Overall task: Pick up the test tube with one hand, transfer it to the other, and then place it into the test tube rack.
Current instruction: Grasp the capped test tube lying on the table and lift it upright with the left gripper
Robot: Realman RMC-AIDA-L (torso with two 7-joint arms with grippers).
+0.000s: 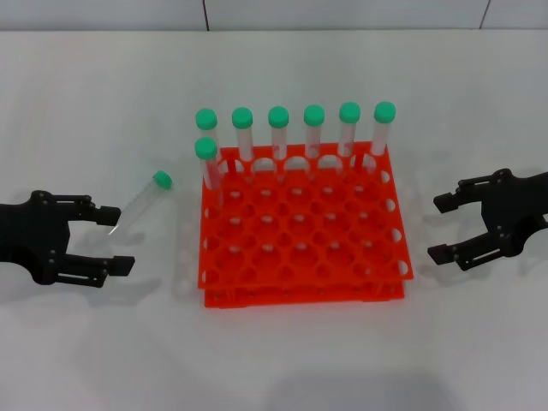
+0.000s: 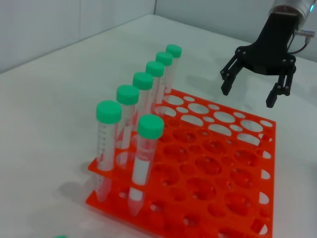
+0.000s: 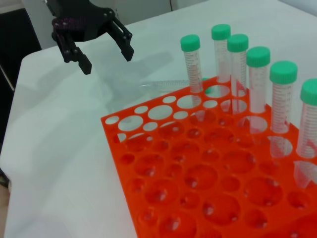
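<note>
The test tube (image 1: pixel 139 202) lies loose on the white table to the left of the orange test tube rack (image 1: pixel 308 272), green cap pointing away from me, tip toward my left gripper. My left gripper (image 1: pixel 114 240) is open, and the tube's tip lies just at its far fingertip, not held. It also shows in the right wrist view (image 3: pixel 107 62), with the lying tube (image 3: pixel 163 85) beyond the rack (image 3: pixel 148 198). My right gripper (image 1: pixel 438 229) is open and empty to the right of the rack; it shows in the left wrist view (image 2: pixel 252 89) above the rack's (image 2: pixel 173 145) far side.
Several identical green-capped tubes (image 1: pixel 278 128) stand upright in the rack's back row, and one more (image 1: pixel 207 167) in the second row at the left corner. The other holes hold nothing. A wall edge runs along the back of the table.
</note>
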